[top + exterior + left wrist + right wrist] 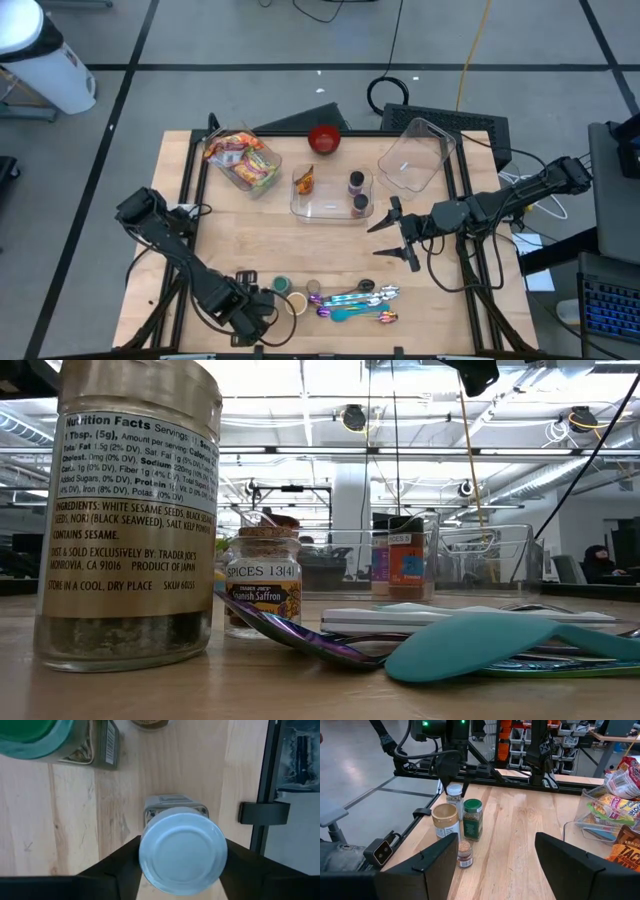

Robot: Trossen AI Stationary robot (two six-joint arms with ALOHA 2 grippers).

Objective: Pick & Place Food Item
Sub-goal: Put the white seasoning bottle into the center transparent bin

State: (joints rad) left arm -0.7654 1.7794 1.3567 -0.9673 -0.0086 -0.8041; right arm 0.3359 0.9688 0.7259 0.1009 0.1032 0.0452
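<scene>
Pale wooden tabletop (250, 240) is lying beneath me, and my left gripper (182, 862) is straddling a silver-lidded spice jar (182, 851) at the near left edge, fingers at both sides of the lid though I cannot tell if they are touching, while my right gripper (395, 238) is hanging open mid-table. I am judging the jar rigid, light, smooth and possibly breakable, best pinched just below its lid. Farther back, a clear tray (333, 207) is holding two small spice jars (357, 193) and a snack packet (305, 180), and a clear bin (243, 160) is holding bagged snacks.

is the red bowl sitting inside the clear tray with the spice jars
No, in the high view the red bowl stands on the bare wood just beyond the clear tray, outside its rim.
</scene>
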